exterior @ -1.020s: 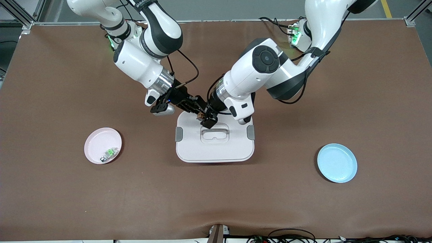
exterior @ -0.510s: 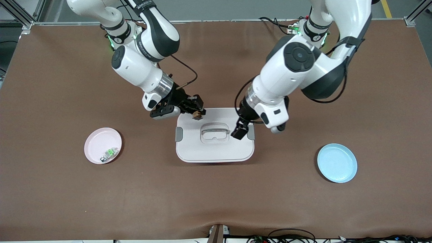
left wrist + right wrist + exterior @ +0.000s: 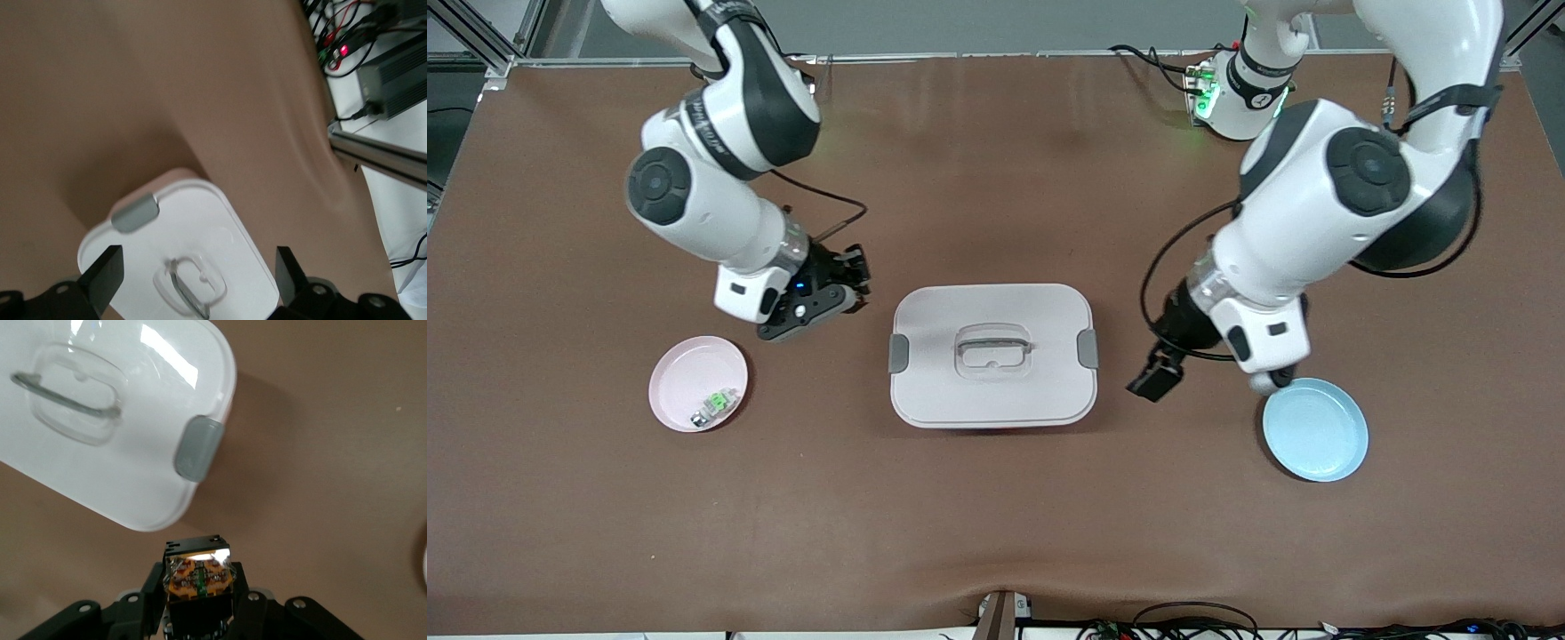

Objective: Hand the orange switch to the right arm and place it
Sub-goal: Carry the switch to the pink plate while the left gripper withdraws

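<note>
table (image 3: 996, 524): brown mat filling the front view
white lidded box (image 3: 992, 356): centre of the frame, grey clips at both ends, handle on the lid
right arm (image 3: 711, 178): upper left of the frame, reaching down from its base
blue plate (image 3: 1314, 429): lower right of the frame
pink plate (image 3: 685, 373): lower left, carrying a small green-and-silver part (image 3: 713, 406)
left gripper (image 3: 1154, 380): fingers spread wide, nothing between them, over the mat between box and blue plate
right gripper (image 3: 852, 283): pinching the orange switch, over the mat between box and pink plate
orange switch (image 3: 198, 575): between the right gripper's fingers, bottom centre of the right wrist view; probably hidden in the front view
</note>
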Action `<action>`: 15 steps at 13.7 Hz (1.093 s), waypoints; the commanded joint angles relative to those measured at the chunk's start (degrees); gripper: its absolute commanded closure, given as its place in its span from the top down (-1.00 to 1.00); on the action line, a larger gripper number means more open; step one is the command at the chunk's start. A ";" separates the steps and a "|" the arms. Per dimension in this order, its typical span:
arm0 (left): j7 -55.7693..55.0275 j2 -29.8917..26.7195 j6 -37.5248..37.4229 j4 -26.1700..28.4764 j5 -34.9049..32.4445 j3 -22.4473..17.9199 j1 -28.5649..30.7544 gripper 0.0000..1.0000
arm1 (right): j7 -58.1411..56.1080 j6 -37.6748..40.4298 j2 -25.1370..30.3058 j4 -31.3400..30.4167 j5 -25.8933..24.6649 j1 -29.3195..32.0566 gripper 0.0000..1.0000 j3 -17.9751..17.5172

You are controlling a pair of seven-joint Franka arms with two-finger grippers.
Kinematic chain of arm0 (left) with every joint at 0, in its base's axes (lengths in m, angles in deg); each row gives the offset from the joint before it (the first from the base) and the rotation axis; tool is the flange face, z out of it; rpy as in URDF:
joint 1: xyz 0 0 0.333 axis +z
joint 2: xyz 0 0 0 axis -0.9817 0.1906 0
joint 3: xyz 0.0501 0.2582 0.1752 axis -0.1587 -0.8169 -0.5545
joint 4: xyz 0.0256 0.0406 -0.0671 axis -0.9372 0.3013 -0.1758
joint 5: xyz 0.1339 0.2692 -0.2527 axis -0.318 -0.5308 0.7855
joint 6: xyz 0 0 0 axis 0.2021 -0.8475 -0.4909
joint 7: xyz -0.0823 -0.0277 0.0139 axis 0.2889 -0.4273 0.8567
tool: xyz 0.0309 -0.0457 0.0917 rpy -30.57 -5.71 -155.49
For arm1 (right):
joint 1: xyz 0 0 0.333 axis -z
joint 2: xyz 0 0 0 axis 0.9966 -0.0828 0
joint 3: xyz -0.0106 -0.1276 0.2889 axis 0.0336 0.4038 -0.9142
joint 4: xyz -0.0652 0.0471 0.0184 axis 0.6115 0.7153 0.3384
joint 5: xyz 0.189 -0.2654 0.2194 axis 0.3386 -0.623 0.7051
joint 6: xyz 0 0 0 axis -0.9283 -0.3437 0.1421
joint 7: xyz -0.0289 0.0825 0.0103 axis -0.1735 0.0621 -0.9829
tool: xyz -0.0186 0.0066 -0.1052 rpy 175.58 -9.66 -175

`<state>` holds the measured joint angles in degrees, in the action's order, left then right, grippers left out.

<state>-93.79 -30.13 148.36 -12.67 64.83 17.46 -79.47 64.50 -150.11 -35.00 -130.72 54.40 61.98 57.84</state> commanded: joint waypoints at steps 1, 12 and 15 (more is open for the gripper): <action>9.88 -2.37 -4.30 0.86 -1.37 0.05 4.58 1.00 | -11.62 3.17 1.60 -0.31 -4.48 4.97 -1.00 -0.87; 50.67 -6.15 -11.16 1.04 -2.69 0.14 24.62 1.00 | -63.58 -9.62 1.69 -9.87 -10.30 22.20 -1.00 -0.87; 63.52 -7.03 -14.23 0.95 -2.69 0.05 28.32 1.00 | -69.05 -21.75 1.43 -17.34 -10.30 24.05 -1.00 -0.87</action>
<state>-35.60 -35.29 136.42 -12.69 63.28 17.14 -52.77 -1.95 -166.65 -34.87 -143.22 45.21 84.49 58.04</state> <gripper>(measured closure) 0.000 0.577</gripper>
